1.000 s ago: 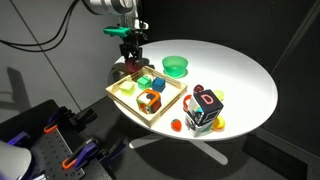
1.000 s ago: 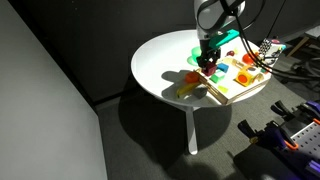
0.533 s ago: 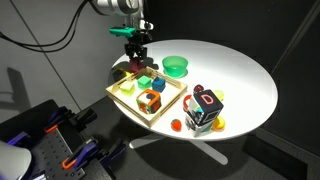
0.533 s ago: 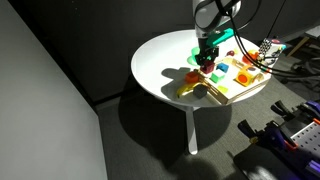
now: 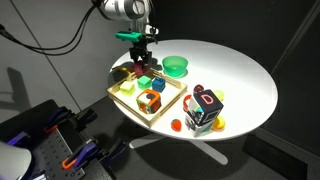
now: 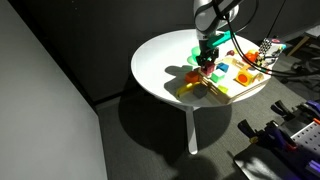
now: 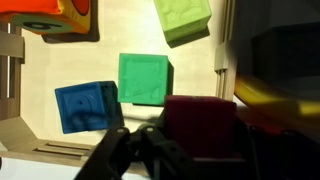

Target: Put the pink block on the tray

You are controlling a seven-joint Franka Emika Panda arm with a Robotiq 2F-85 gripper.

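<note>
My gripper (image 7: 200, 142) is shut on the pink block (image 7: 200, 112), which looks dark magenta in its shadow. In both exterior views the gripper (image 5: 141, 60) (image 6: 206, 58) holds the block (image 5: 138, 69) a little above the far corner of the cream wooden tray (image 5: 129, 105) (image 6: 215, 95). The wrist view shows the tray's rim (image 7: 13, 70), with the block hanging over the tray's edge strip. Only part of the block is hidden by the fingers in the exterior views.
In the tray lie a green block (image 7: 145, 77), a blue block (image 7: 87, 105), a light green block (image 7: 183, 18) and an orange-red piece (image 5: 150, 100). A green bowl (image 5: 175, 66) stands behind the tray. A multicoloured letter cube (image 5: 205, 108) and a small red piece (image 5: 177, 125) sit near the table's front.
The gripper has come down over the table beside the tray with the pink block in it and shifted slightly toward the tray.
</note>
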